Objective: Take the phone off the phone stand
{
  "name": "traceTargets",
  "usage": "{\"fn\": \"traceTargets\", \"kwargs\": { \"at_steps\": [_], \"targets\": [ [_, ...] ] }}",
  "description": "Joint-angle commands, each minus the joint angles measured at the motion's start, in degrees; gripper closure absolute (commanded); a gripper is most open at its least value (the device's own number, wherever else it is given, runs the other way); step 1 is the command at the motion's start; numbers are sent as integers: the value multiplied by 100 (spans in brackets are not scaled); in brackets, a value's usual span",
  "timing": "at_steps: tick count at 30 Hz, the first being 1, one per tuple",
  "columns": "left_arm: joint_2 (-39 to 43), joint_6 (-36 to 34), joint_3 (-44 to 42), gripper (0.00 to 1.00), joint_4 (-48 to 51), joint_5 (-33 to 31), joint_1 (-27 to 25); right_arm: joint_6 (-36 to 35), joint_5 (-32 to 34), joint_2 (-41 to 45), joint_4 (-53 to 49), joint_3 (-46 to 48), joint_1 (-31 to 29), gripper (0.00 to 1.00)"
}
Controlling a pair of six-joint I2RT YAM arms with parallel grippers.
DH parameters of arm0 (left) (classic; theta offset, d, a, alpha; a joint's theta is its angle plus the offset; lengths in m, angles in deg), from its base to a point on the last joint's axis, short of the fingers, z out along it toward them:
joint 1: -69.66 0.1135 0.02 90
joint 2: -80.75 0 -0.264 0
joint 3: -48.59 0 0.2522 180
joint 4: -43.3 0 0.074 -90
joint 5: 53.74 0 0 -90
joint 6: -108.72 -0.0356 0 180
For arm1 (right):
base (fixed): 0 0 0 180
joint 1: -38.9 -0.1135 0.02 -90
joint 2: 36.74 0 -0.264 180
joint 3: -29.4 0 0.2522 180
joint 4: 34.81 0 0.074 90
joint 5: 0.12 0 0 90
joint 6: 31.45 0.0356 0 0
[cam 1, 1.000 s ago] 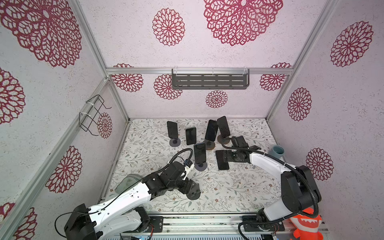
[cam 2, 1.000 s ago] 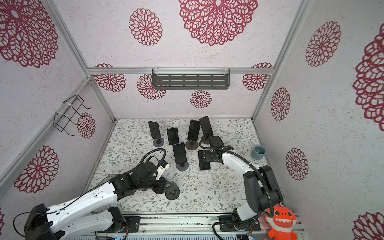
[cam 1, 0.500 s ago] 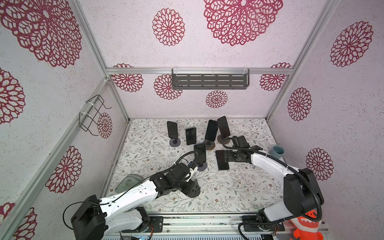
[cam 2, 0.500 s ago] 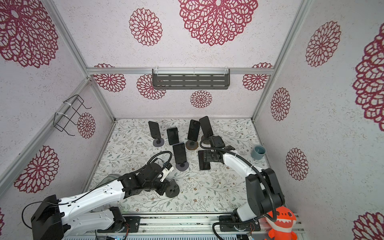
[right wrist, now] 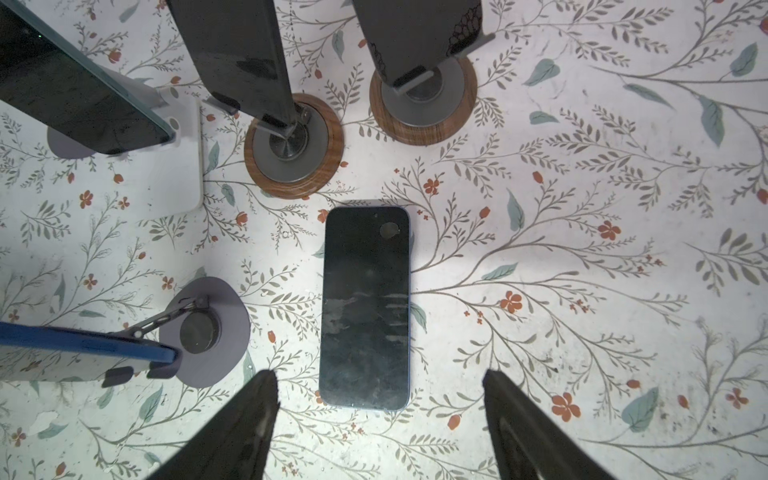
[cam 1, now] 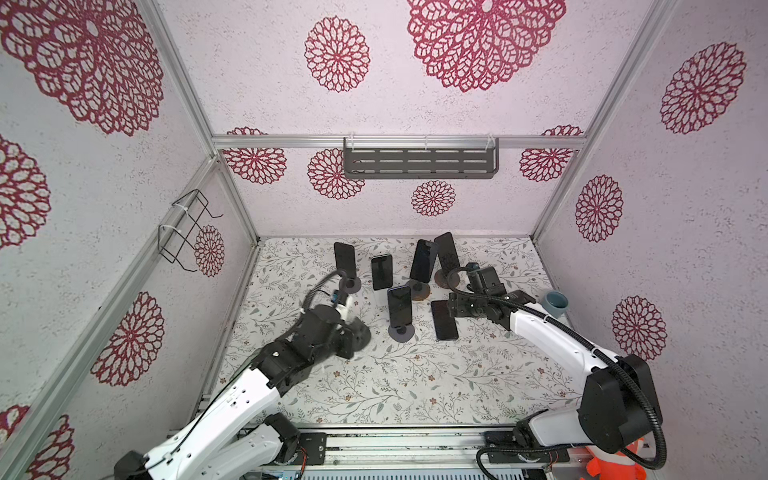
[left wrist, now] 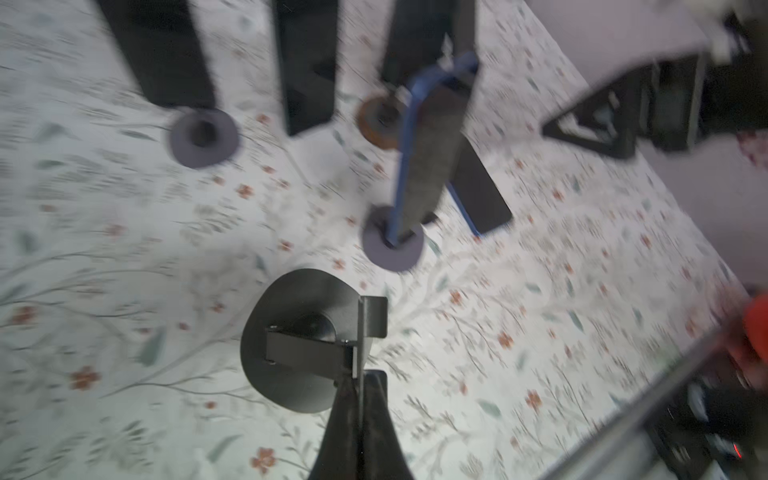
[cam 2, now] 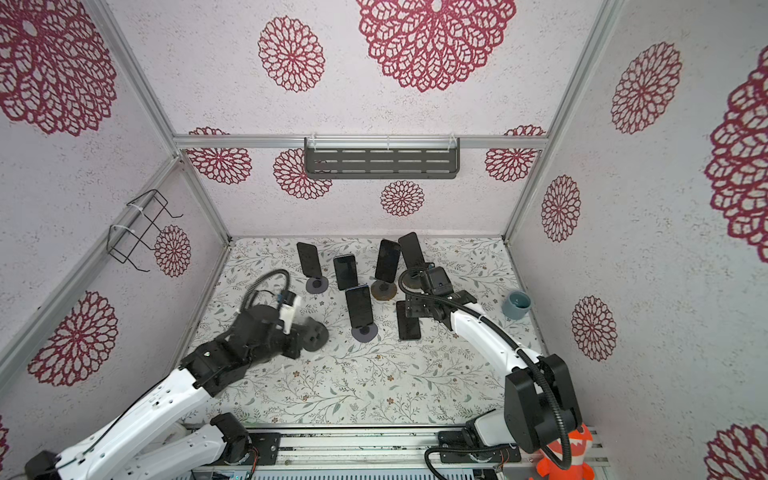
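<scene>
Top views, left gripper: I see it clamped on an empty black phone stand, to the left of the cluster of phones. I cannot tell whether the base clears the mat.
Top views, right gripper: the jaws are spread wide over the far end of the phone.
Top views, phone: it lies flat on the floral mat, off any stand.
Top views, neighbours: a blue-cased phone leans on a grey-based stand just to the left of the flat phone. A row of four phones on stands fills the mat behind.
Top views, edges: a blue-grey cup sits by the right wall and an orange toy at the front right. A slotted shelf hangs on the back wall and a wire basket on the left wall.
Left wrist view, grip: the background is blurred, but I see both fingers pressed together on the upright plate of the black phone stand.
Left wrist view, beyond: the blue-cased phone partly covers the flat phone.
Right wrist view, jaws: the fingers are set well apart with the phone between them, gripping nothing.
Right wrist view, crowding: two wood-rimmed stands with phones sit just past its far end. The grey-based stand sits just beside one long edge, and a white stand is farther off.
</scene>
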State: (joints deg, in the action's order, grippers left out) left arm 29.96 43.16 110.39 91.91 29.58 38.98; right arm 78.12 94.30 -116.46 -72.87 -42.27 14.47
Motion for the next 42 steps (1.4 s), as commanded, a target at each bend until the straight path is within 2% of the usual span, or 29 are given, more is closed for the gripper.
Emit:
{"fn": "traceTargets", "kwargs": {
  "at_steps": [1, 3, 5, 8, 11, 14, 22, 30, 39, 40, 42],
  "targets": [
    [-100, -124, 218, 100, -101, -450, 1283, 87, -9, 413, 89, 140, -18, 19],
    [-426, -283, 291, 100, -694, -161, 2115, 116, -78, 545, 83, 220, -18, 19],
    [-929, -351, 380, 100, -1440, 202, 2728, 123, -83, 704, 63, 323, -18, 19],
    [-1779, -437, 630, 100, -2291, 615, 3141, 167, -66, 990, 9, 518, -13, 19],
    [-2586, -492, 906, 100, -3047, 1111, 3208, 222, -52, 1242, -48, 680, -9, 19],
    [-3398, -370, 1402, 100, -3159, 1553, 3208, 247, 1, 1410, -117, 779, -9, 19],
    [-4649, -397, 2368, 100, -2487, 1514, 3270, 241, 3, 1730, -232, 979, -2, 19],
    [-5359, -397, 2827, 100, -2033, 1439, 3287, 223, 120, 1847, -313, 1045, -9, 19],
    [-5729, -416, 2963, 100, -1954, 1477, 3296, 217, 111, 1796, -297, 1039, -9, 19],
    [-5760, -408, 2975, 99, -1925, 1489, 3303, 192, 136, 1806, -323, 1025, -10, 19],
    [-5800, -414, 2983, 89, -1905, 1517, 3305, 151, 209, 1814, -372, 993, -5, 19]
  ]
}}
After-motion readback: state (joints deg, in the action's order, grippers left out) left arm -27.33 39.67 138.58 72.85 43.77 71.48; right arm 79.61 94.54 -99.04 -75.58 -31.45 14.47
